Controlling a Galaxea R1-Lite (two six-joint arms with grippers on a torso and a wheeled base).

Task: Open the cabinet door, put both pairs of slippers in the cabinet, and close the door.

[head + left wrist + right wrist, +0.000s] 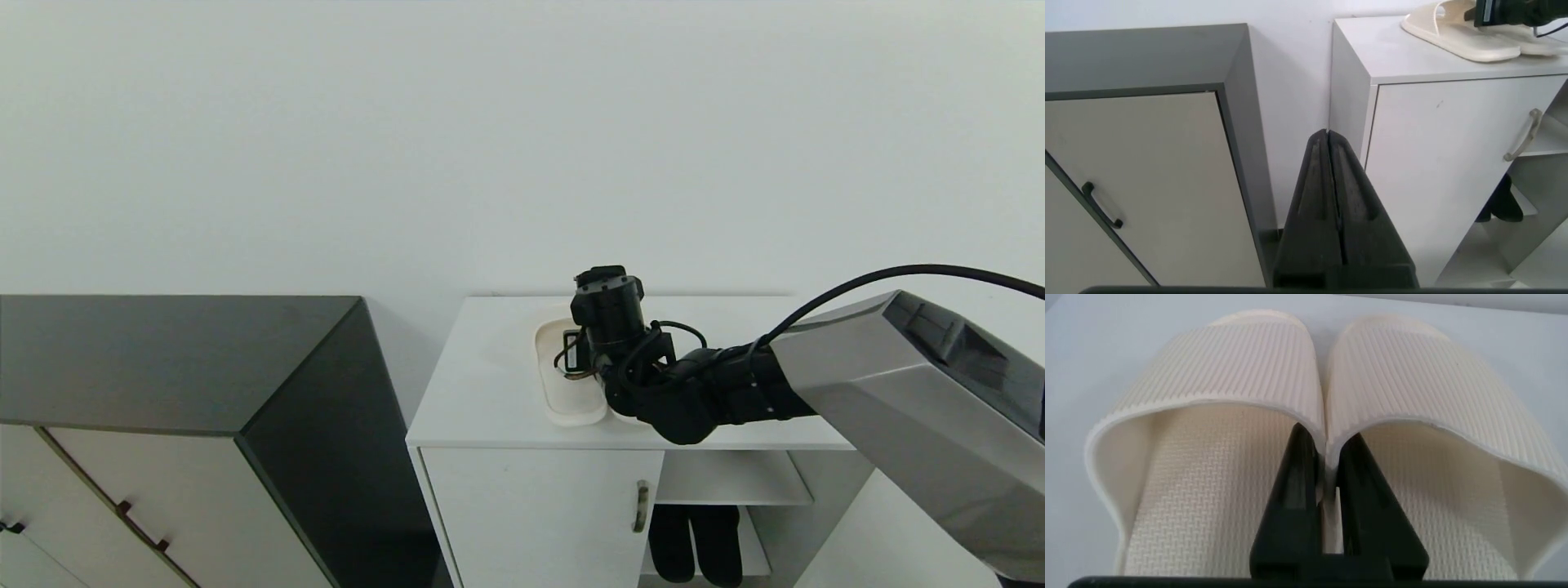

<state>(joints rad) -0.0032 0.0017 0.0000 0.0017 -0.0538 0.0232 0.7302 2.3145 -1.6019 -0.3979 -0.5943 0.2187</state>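
Cabinets, two of them, stand side by side against a plain wall. At the left is the grey cabinet [163, 359], dark on top and on its side, with cream fronts and dark handles.

The left gripper [1328, 140] hangs low in front of the gap between the two cabinets. Its fingers are pressed flat together and grasp nothing.

Right of the gap stands the white cabinet [490, 367]. Its left door [531, 514] is closed, with a handle [642, 506] at the door's right edge. The right half of the cabinet is open to view.

The cream slippers [563, 400] lie side by side on the white cabinet's top, a little left of its middle and reaching almost to its front edge. The right arm comes in from the right, low over the cabinet top, and the right gripper [1325, 439] sits at the slippers. In the right wrist view its fingers [1298, 469] are clenched on the inner edges of the two ribbed straps, where the slippers touch, pinching the pair together.

Inside the open right half, a shelf [727, 478] runs across, and under it the black slippers [694, 543] rest side by side on the lower level, just right of the closed door's handle.
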